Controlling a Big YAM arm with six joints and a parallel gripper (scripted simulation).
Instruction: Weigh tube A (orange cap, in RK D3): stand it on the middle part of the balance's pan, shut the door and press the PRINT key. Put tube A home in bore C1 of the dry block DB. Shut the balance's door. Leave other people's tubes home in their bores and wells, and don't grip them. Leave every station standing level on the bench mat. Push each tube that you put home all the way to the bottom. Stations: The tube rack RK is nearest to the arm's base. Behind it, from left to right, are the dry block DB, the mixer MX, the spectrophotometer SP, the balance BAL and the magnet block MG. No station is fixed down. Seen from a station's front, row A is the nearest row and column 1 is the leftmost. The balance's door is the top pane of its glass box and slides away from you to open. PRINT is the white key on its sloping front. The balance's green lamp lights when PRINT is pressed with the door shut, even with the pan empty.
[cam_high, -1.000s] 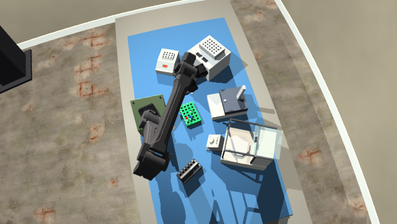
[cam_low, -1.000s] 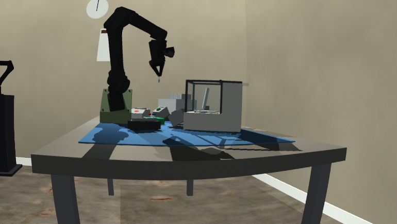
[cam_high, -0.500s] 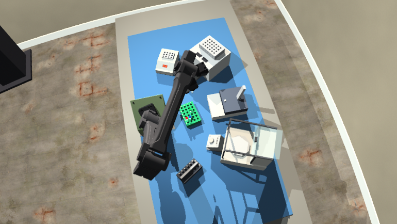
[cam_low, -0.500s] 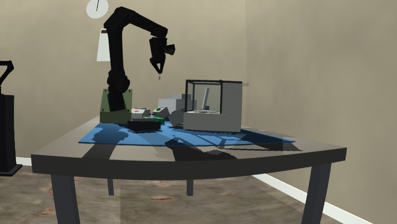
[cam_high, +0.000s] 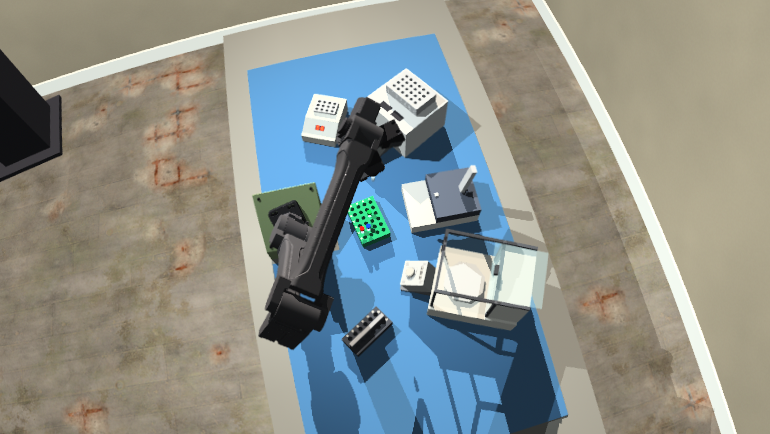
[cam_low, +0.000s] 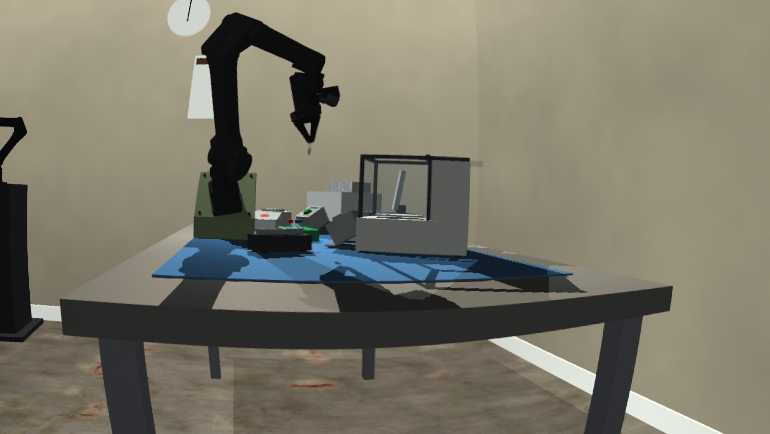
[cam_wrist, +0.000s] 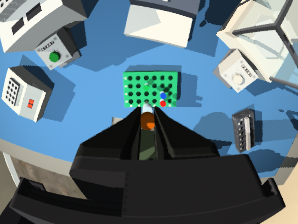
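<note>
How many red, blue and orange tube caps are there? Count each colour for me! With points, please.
Red cap (cam_high: 361, 228) (cam_low: 291, 221) (cam_wrist: 163, 104): 1
Blue cap (cam_high: 368, 226) (cam_low: 297, 221) (cam_wrist: 163, 95): 1
Orange cap (cam_wrist: 146, 121): 1
Total: 3

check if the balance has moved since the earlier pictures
No. In the top and exterior views, the balance sits in the same place against the table.
</note>
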